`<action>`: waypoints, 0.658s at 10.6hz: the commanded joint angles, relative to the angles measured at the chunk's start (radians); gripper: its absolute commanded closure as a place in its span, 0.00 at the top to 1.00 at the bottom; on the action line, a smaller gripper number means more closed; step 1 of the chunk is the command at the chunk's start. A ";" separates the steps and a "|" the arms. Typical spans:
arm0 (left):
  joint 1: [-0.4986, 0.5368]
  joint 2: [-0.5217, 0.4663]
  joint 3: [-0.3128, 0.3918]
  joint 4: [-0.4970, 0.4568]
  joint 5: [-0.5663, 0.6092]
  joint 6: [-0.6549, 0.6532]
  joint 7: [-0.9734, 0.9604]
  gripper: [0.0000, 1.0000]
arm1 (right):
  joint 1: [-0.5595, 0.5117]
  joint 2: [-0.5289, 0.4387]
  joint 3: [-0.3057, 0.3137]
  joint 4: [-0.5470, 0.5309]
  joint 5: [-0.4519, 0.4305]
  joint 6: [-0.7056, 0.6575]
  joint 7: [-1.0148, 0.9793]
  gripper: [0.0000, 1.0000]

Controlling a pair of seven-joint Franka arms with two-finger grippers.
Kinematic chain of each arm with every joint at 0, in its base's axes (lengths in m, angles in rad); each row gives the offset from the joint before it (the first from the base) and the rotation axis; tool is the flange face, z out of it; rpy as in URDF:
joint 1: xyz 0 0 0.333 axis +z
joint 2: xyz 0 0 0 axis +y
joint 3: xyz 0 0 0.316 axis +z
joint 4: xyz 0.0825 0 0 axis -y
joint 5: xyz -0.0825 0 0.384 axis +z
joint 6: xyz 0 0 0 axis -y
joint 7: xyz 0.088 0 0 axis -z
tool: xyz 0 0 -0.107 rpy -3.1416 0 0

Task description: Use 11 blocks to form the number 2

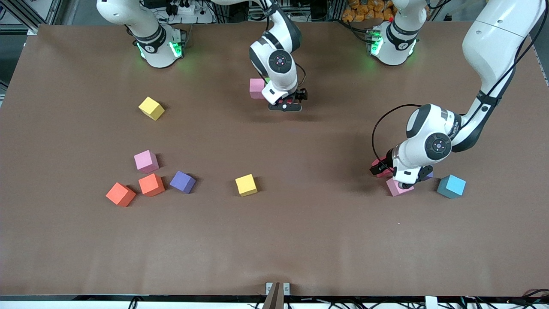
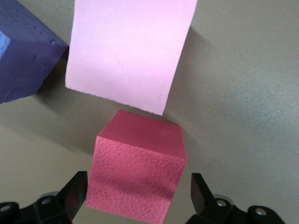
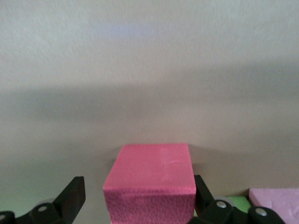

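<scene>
Left tool is lowered at the left arm's end of the tabletop, fingers spread either side of a red block, apart from it; pale pink block lies just beside. Right tool, spread around another red block, is over the row started beside a pink block.

No readable text, labels or numbers anywhere.
</scene>
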 commanded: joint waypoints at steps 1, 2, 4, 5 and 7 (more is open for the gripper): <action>0.007 0.011 -0.002 0.020 0.026 0.000 0.043 0.96 | -0.013 -0.021 -0.027 0.001 0.001 -0.020 -0.053 1.00; 0.010 0.011 -0.002 0.020 0.028 0.000 0.058 0.94 | -0.013 -0.021 -0.046 0.001 0.001 -0.026 -0.079 1.00; 0.010 0.011 0.000 0.021 0.028 -0.001 0.063 0.90 | -0.013 -0.023 -0.108 0.001 0.001 -0.026 -0.163 1.00; 0.007 0.011 0.000 0.023 0.029 -0.003 0.063 0.85 | -0.015 -0.021 -0.151 0.004 0.001 -0.027 -0.210 1.00; 0.007 0.011 0.000 0.035 0.057 -0.027 0.073 0.82 | -0.036 -0.017 -0.216 0.015 0.001 -0.040 -0.363 1.00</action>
